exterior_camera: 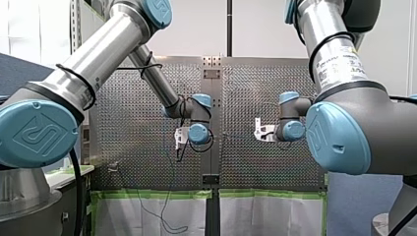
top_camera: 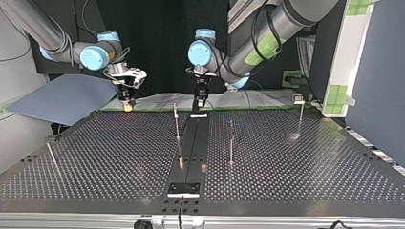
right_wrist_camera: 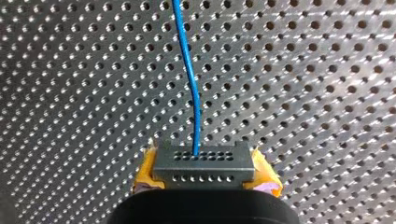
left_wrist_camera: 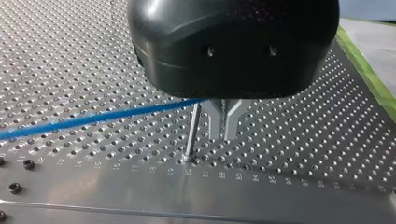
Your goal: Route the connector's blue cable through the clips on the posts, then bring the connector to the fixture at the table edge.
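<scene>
Perforated metal table point(left_wrist_camera: 93, 56) spreads under my left claw point(left_wrist_camera: 224, 133); beside it green tape point(left_wrist_camera: 369, 70) edges pale sheeting point(left_wrist_camera: 378, 37); a white wall point(exterior_camera: 196, 29) rises far beyond.

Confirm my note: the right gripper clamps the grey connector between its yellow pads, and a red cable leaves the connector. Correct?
Not quite. The cable is blue, not red, as the right wrist view shows. The rest holds: my right gripper clamps the grey connector between its yellow pads.
</scene>
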You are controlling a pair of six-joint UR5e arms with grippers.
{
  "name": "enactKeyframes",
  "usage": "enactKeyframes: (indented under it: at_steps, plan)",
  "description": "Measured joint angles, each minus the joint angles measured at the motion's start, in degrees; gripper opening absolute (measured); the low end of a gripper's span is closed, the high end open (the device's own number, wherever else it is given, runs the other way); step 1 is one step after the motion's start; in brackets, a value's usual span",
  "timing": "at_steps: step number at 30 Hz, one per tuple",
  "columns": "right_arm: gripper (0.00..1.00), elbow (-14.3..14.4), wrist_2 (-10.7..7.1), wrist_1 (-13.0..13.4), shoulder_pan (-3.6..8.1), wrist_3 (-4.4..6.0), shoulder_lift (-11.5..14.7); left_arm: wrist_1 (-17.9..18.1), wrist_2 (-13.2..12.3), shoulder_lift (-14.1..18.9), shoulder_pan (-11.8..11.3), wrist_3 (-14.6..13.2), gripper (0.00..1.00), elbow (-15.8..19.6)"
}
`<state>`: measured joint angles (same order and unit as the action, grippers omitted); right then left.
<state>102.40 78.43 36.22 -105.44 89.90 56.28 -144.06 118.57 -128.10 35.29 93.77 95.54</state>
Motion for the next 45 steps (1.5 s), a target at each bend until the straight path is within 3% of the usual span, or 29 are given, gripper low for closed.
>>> enactKeyframes:
  at_steps: [12, 15, 23, 27, 30, 37, 41, 45]
  plan:
    - [0.00, -0.04, 0.01, -1.25, 0.16, -0.02, -0.03, 0.01, 0.13, -0.12, -0.01, 0.07, 0.02, -0.18]
    - [0.00, -0.53, 0.48, -1.73, -0.28, -0.50, -0.50, 0.29, 0.36, -1.05, 0.02, 0.20, 0.02, -1.10]
    - [0.00, -4.32, 4.12, -5.54, -4.11, -4.31, -4.31, 0.43, 0.47, -4.80, 0.06, 0.26, 0.02, -3.55]
    - [0.00, -5.41, 4.72, -7.51, -6.02, -6.37, -6.42, 0.43, 0.47, -6.66, 0.06, 0.27, 0.02, -3.69]
    - [0.00, -5.60, 4.81, -8.14, -6.57, -7.16, -7.91, 0.43, 0.47, -7.30, 0.06, 0.27, 0.02, -3.70]
    - [0.00, -5.65, 4.84, -8.37, -6.76, -7.47, -11.28, 0.44, 0.47, -7.52, 0.06, 0.27, 0.02, -3.71]
    - [0.00, -5.61, 4.87, -8.44, -6.83, -7.38, -11.83, 0.91, 0.04, -7.74, 0.92, 0.38, 0.02, -4.57]
    - [0.00, -5.65, 6.07, -8.70, -7.15, -5.86, -10.26, 1.73, 0.05, -6.72, 1.97, 1.23, 0.04, -5.44]
